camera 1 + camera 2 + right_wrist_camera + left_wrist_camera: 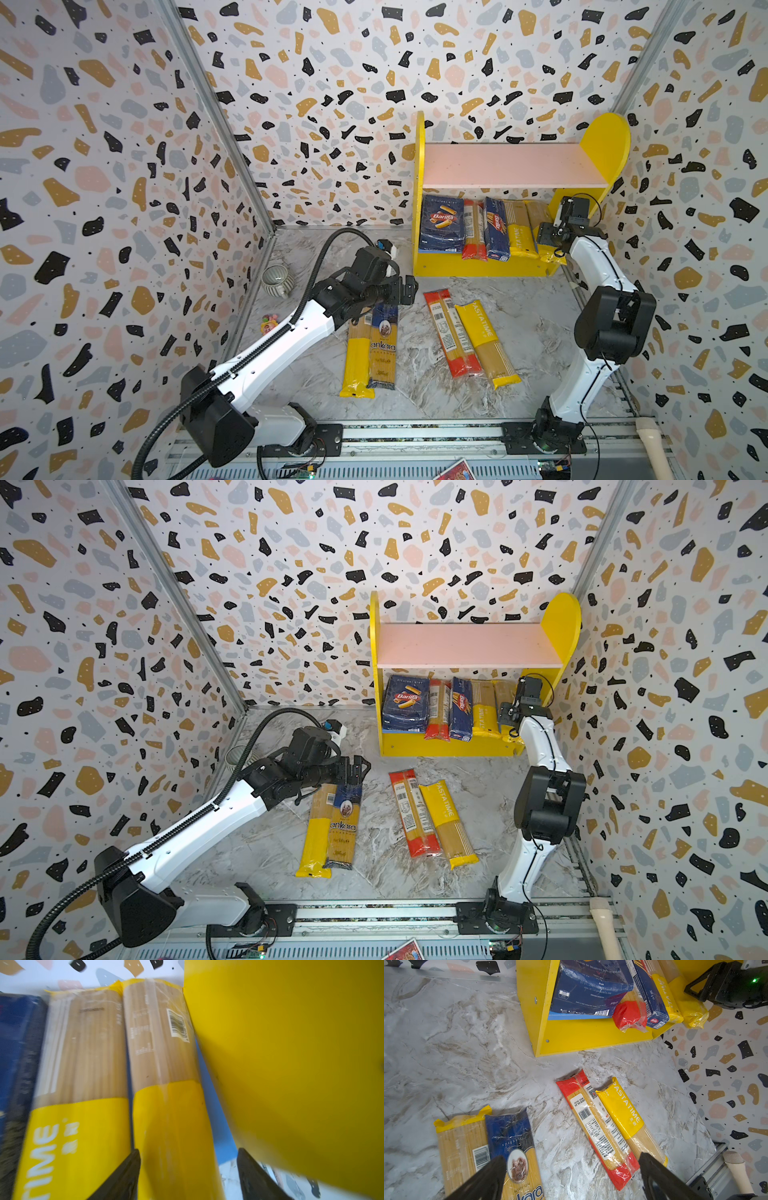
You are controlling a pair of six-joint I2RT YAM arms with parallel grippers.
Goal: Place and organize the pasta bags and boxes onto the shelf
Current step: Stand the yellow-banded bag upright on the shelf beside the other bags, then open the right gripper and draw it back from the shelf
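Observation:
The shelf (511, 166) stands at the back right. Its lower board carries the wide pasta box (442, 224), a red-orange bag (474, 232), the narrow pasta box (496, 230) and two yellow-ended bags (517, 232). My right gripper (187, 1149) is open at that board's right end. Its fingers straddle the rightmost yellow bag (166, 1064), with a gap on one side. On the table lie a yellow bag (357, 361), the blue ankara bag (383, 345), a red-orange bag (451, 332) and a yellow bag (484, 340). My left gripper (571, 1156) hovers open over the far ends of the first pair, holding nothing.
A grey ribbed cup (277, 280) and a small toy (269, 324) sit by the left wall. A cream handle (650, 440) lies at the front right beside the rail. The shelf's yellow side panel (291, 1053) is close to my right gripper.

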